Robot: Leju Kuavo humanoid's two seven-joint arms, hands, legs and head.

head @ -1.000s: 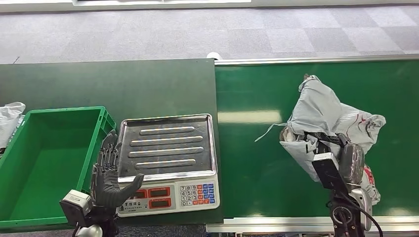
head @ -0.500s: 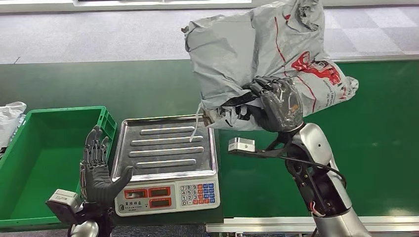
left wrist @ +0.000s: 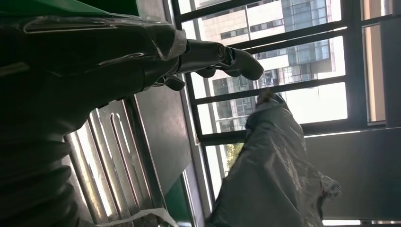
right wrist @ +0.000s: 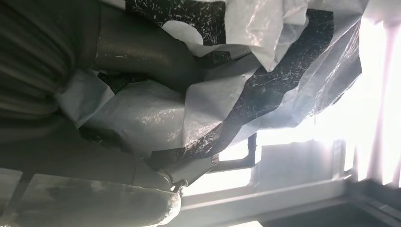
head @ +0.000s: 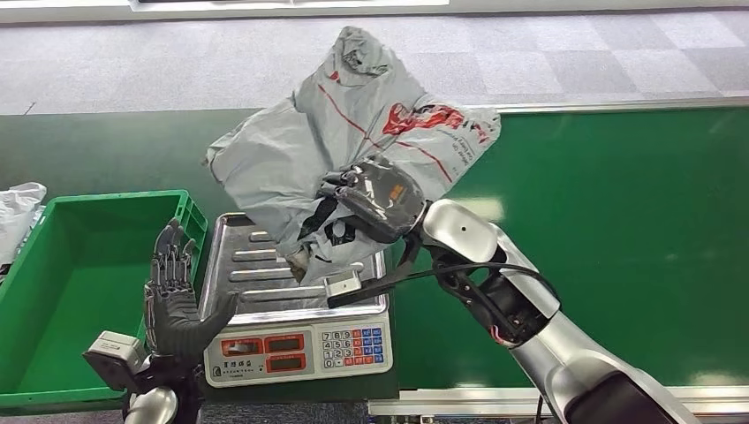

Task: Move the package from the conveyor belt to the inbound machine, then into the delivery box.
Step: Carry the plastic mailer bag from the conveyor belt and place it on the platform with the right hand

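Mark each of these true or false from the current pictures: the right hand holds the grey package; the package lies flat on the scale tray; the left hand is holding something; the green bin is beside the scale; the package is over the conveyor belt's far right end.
1. The right hand holds the grey package. True.
2. The package lies flat on the scale tray. False: it is held up over the tray, not yet laid flat on it.
3. The left hand is holding something. False: it is open and upright, holding nothing.
4. The green bin is beside the scale. True.
5. The package is over the conveyor belt's far right end. False: it hangs over the scale.
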